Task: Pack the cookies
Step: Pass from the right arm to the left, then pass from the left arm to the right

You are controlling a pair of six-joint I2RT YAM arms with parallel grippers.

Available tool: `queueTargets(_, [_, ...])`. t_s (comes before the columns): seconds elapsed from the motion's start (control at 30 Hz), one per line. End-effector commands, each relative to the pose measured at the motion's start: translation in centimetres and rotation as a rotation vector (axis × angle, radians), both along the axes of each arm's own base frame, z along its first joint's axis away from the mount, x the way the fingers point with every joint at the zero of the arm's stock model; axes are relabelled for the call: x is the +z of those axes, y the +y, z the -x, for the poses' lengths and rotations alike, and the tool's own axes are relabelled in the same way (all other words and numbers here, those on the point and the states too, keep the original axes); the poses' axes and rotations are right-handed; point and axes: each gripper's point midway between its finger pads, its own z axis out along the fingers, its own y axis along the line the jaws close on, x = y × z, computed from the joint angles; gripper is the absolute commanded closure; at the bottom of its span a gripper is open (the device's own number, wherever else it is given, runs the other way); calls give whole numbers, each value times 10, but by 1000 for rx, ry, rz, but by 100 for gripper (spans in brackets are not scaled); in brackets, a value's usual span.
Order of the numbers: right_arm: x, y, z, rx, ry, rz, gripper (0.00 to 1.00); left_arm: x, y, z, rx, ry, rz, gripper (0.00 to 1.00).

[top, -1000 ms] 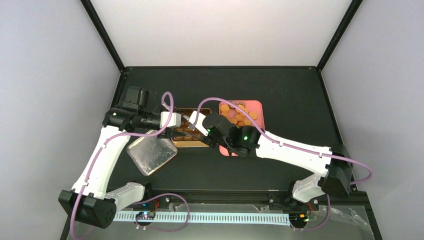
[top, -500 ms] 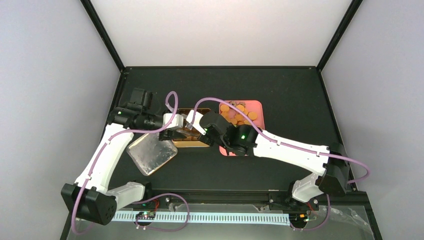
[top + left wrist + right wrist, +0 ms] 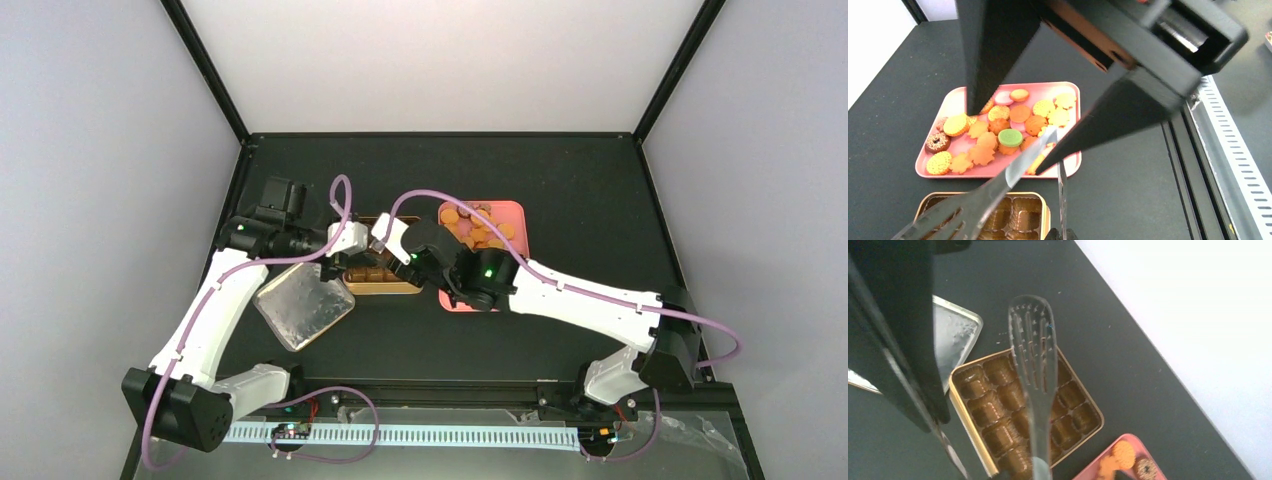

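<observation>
The cookies [image 3: 480, 228] lie heaped on a pink tray [image 3: 515, 215]; the left wrist view shows them orange-golden [image 3: 980, 152], with one green [image 3: 1010, 137]. Left of the tray stands the brown tin [image 3: 385, 287], its cups bare where they show [image 3: 993, 405]. Both grippers meet above the tin. My left gripper [image 3: 352, 242] is shut on the metal tongs [image 3: 1018, 167] away from where their two arms join. My right gripper [image 3: 388, 240] has its jaws apart, and a slotted tong arm [image 3: 1032, 350] runs through the gap. Both right fingers show.
The tin's silver lid [image 3: 303, 305] lies flat on the black table left of and nearer than the tin. A pale toothed rail [image 3: 420, 435] runs along the near edge between the arm bases. Black frame posts rise at the back corners.
The left jaws have closed on the tongs and the right jaws have parted. The right gripper has drifted slightly left and back over the tin, and the left gripper slightly right.
</observation>
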Motion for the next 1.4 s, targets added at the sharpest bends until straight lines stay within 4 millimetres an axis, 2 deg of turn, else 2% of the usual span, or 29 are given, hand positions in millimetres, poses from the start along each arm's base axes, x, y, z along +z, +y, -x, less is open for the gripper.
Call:
queueTargets(0.0, [68, -8, -12, -28, -22, -217, 33, 42, -8, -7, 31, -4, 121, 99])
queueTargets(0.07, [94, -20, -21, -24, 29, -341, 21, 51, -10, -10, 56, 48, 162, 99])
queueTargets(0.1, [106, -31, -30, -37, 49, -405, 14, 57, -12, -11, 70, 81, 187, 99])
queueTargets(0.17, [128, -50, -36, -31, 88, -529, 3, 70, -14, -16, 105, 134, 237, 99])
queueTargets(0.27, [151, -80, -39, -36, 124, -692, 0, 93, -16, -26, 163, 182, 314, 99])
queueTargets(0.4, [158, -118, -38, -42, 211, -906, 0, 127, -14, -45, 250, 233, 431, 99])
queueTargets(0.53, [140, -139, -35, -71, 322, -1044, 0, 160, -10, -64, 329, 269, 545, 99])
queueTargets(0.63, [127, -145, -29, -77, 391, -1139, 0, 181, -8, -73, 354, 299, 605, 99])
queueTargets(0.77, [121, -146, -19, -26, 486, -1292, 0, 208, -6, -76, 356, 339, 678, 99])
queueTargets(0.87, [121, -141, -19, 31, 550, -1397, 0, 220, -4, -74, 348, 364, 734, 99])
queueTargets(0.97, [136, -137, -25, 84, 552, -1473, 0, 227, -4, -71, 333, 393, 774, 99])
queueTargets(1.13, [175, -126, -34, 221, 535, -1571, 0, 228, -3, -69, 331, 410, 798, 99])
queueTargets(1.37, [202, -109, -49, 309, 517, -1623, 3, 227, -1, -73, 348, 446, 817, 98])
